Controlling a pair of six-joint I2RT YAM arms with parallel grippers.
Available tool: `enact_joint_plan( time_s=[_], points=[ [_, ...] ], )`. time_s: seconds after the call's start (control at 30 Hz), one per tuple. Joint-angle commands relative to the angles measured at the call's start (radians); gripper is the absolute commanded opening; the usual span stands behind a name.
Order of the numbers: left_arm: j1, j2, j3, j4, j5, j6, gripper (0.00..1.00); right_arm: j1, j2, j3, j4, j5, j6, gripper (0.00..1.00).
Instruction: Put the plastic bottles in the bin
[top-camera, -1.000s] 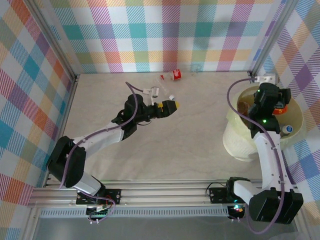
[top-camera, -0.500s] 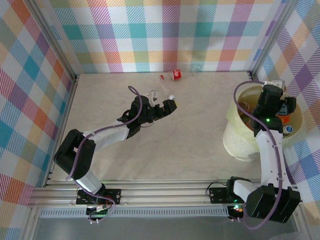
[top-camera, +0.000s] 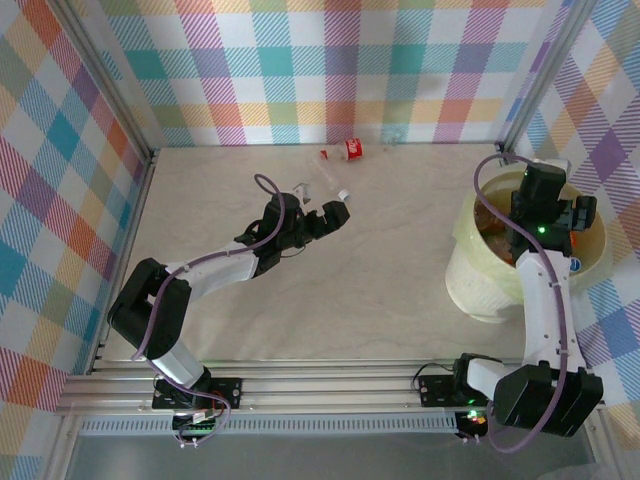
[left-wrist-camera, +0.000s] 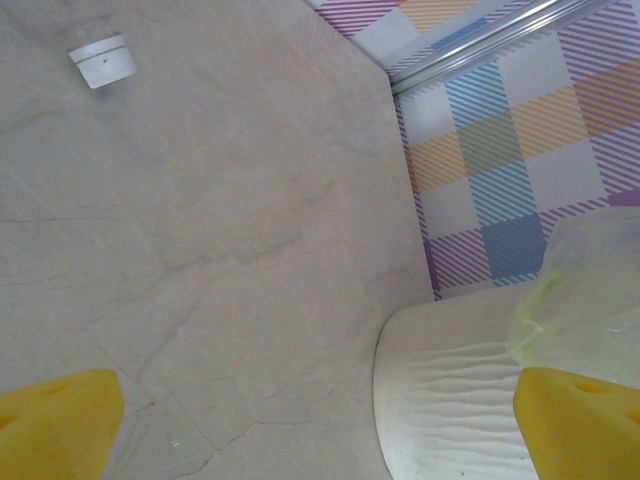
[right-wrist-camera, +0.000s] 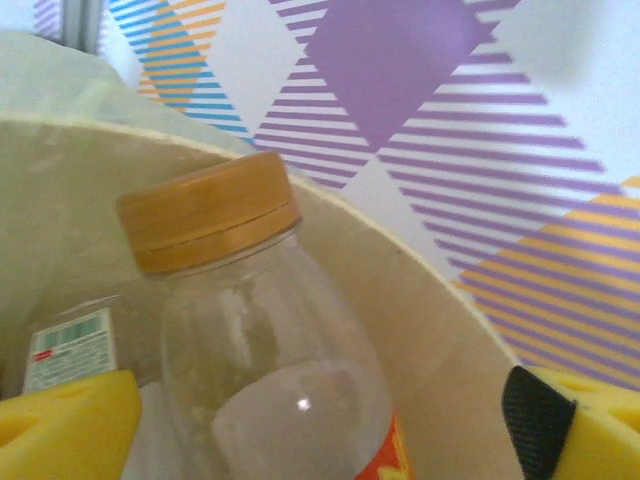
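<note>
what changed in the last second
The right gripper shifted a little over the bin and opened, letting go of the orange-capped bottle, now free between its spread fingers. The left arm folded its elbow in; the left gripper came down a little, tilted and stayed open, empty. The red-labelled bottle by the back wall and the bin stayed put.

Remote check of the enclosure. Below and ahead of the left jaws I see a pale, marble-veined tabletop (top-camera: 400, 260), matte. Checked fabric in pastel pink, teal, yellow and purple closes three sides. The back wall (top-camera: 330, 70) stands beyond both sets of jaws, the left wall (top-camera: 60, 200) well outboard of the left jaws, and the right wall (top-camera: 600, 100) just past the right jaws. Aluminium posts (top-camera: 110, 85) mark the far corners. An aluminium rail (top-camera: 330, 385) runs along the near edge, behind the jaws. Lighting is even and diffuse, with soft shadows.
</note>
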Motion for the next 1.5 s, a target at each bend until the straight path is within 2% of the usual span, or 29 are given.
enact_joint_plan(
  time_s=[0.0, 0.27, 0.33, 0.43, 0.63, 0.7, 0.87, 1.0, 1.13, 1.23, 1.47],
  points=[
    [-0.006, -0.013, 0.039, -0.019, -0.023, 0.015, 1.00, -0.005, -0.039, 0.048, -0.068, -0.136, 0.071, 1.00],
    [-0.007, -0.008, 0.045, -0.038, -0.029, 0.013, 1.00, -0.005, -0.058, 0.088, -0.154, -0.505, 0.133, 1.00],
    [-0.006, -0.010, 0.044, -0.041, -0.031, 0.015, 1.00, -0.005, -0.031, 0.109, -0.193, -0.549, 0.142, 1.00],
    [-0.006, -0.013, 0.044, -0.048, -0.034, 0.016, 1.00, -0.006, -0.030, 0.117, -0.181, -0.441, 0.239, 1.00],
    [-0.006, -0.026, 0.038, -0.069, -0.049, 0.030, 1.00, -0.017, -0.066, 0.123, -0.125, -0.219, 0.279, 1.00],
    [-0.006, -0.030, 0.033, -0.072, -0.053, 0.031, 1.00, -0.052, -0.066, 0.113, -0.111, -0.222, 0.304, 1.00],
    [-0.006, -0.037, 0.025, -0.085, -0.065, 0.031, 1.00, -0.153, -0.040, 0.094, -0.103, -0.430, 0.331, 1.00],
    [-0.007, -0.034, 0.022, -0.087, -0.070, 0.026, 1.00, -0.170, 0.016, 0.117, -0.133, -0.530, 0.295, 1.00],
    [-0.006, -0.025, 0.024, -0.085, -0.068, 0.017, 1.00, -0.170, 0.010, 0.106, -0.136, -0.774, 0.220, 1.00],
    [-0.006, -0.018, 0.032, -0.085, -0.065, 0.015, 1.00, -0.168, -0.020, 0.093, -0.134, -0.904, 0.186, 1.00],
    [-0.006, 0.010, 0.071, -0.107, -0.074, 0.033, 1.00, -0.167, -0.093, 0.093, -0.110, -1.011, 0.194, 1.00]
  ],
)
